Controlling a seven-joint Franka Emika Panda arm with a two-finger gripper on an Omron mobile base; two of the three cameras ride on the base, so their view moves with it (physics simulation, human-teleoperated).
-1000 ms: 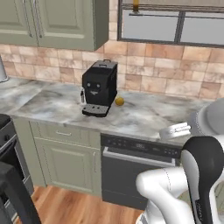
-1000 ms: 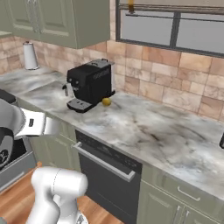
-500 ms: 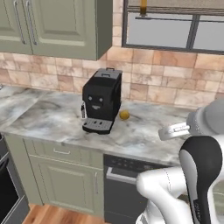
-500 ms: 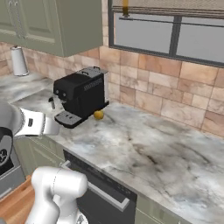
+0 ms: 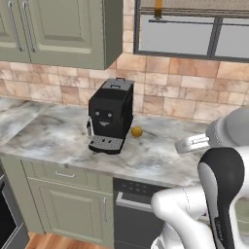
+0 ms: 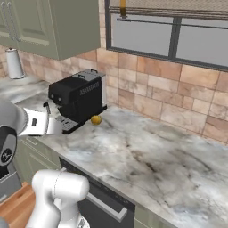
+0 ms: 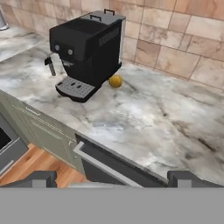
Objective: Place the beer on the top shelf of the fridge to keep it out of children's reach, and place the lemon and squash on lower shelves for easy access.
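My gripper [image 7: 112, 177] gapes wide, holding nothing; the squash [image 7: 115, 81] sits beside the black coffee machine [image 7: 86, 47] on the counter [image 7: 144, 118].

Stone, tile and painted wood around a matt black machine

The polished grey-veined marble counter [image 5: 160, 155] carries a boxy matt black plastic coffee machine [image 5: 110, 115] with a dull metal drip grille [image 7: 75, 87], and a small smooth orange-yellow fruit [image 5: 137, 131] beside it. Behind is a rough-looking tan and pink stone-tile backsplash [image 6: 178, 98]; satin sage-green painted wood cabinets [image 5: 58, 29] hang above, and a dark glossy dishwasher front [image 7: 109, 168] sits below.
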